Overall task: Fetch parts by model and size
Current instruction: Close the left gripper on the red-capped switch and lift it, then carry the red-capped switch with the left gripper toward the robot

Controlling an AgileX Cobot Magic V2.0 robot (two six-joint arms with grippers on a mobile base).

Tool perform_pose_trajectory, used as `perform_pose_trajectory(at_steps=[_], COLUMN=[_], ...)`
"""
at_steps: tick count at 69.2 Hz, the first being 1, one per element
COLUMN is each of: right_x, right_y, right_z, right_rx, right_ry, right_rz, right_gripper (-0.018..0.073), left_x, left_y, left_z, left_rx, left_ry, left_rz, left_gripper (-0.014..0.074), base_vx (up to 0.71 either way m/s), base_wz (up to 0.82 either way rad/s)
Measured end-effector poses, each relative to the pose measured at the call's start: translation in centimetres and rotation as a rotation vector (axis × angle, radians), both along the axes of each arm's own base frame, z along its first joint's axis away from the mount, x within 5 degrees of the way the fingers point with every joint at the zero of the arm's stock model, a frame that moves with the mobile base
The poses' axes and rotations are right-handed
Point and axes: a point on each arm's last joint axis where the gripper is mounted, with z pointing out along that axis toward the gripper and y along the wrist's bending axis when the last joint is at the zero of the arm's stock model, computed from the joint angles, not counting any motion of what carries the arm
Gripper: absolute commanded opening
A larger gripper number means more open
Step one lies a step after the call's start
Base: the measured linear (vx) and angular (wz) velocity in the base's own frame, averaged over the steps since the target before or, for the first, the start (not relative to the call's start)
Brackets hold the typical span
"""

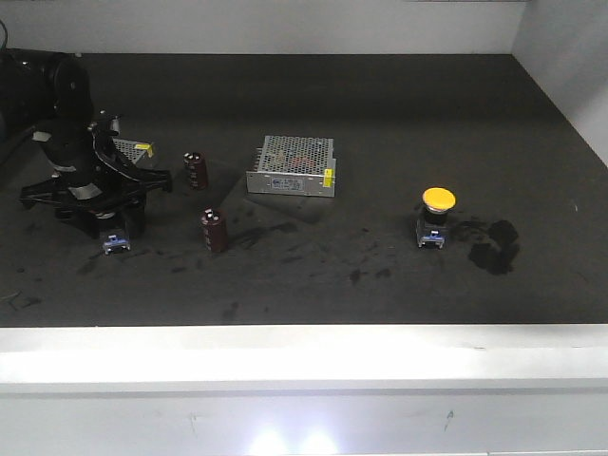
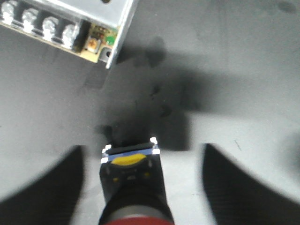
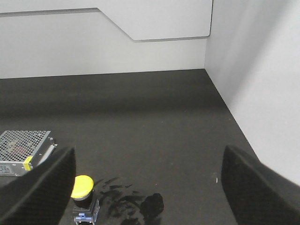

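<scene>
Red-capped switch (image 2: 133, 185) stands between your left gripper's (image 2: 143, 152) wide-open fingers, which hold and touch nothing. Centre on it, descend past the cap, then close on the black body. Yellow-capped switch (image 1: 437, 217) stands well apart to the right; your right gripper (image 3: 149, 154) hangs open and empty.

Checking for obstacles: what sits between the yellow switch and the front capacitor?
Only bare, smudged mat lies between the yellow switch and the front capacitor; the mesh box stands behind that line. Front view shows it.
</scene>
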Motion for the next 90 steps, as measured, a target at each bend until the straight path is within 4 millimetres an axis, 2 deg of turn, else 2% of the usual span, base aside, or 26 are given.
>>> perform_pose_trajectory(at_steps=[11, 29, 37, 43, 55, 74, 90], right_x=[0.0, 0.0, 0.0, 0.0, 0.0, 0.0, 0.0], right_y=[0.0, 0.0, 0.0, 0.0, 0.0, 0.0, 0.0], right_z=[0.0, 0.0, 0.0, -0.1, -0.2, -0.2, -0.2], right_rx=[0.000, 0.000, 0.000, 0.000, 0.000, 0.000, -0.001], right_ry=[0.000, 0.001, 0.005, 0.012, 0.020, 0.021, 0.021], right_rz=[0.000, 0.000, -0.001, -0.002, -0.003, -0.003, -0.003], right_gripper=[0.0594, 0.0594, 0.0594, 0.0594, 0.0594, 0.0594, 0.0594], left_x=[0.0, -0.1, -0.5, -1.2, -3.3, -8.4, -13.3], left_y=[0.0, -0.1, -0.4, -1.3, -2.7, -1.3, -0.2], left_z=[0.0, 0.5, 2.4, 4.1, 6.7, 7.9, 10.5], left_rx=[0.000, 0.015, 0.091, 0.137, 0.138, 0.135, 0.126], left_ry=[0.000, -0.024, -0.107, -0.186, -0.334, -0.490, -0.711], left_rz=[0.000, -0.028, -0.070, -0.115, -0.177, -0.250, -0.308], left_gripper=[-0.0010, -0.0008, -0.0008, -0.0008, -0.0008, -0.0008, -0.0008], base_vx=[0.00, 0.00, 0.00, 0.00, 0.00, 0.00, 0.00], base_wz=[0.00, 0.00, 0.00, 0.00, 0.00, 0.00, 0.00])
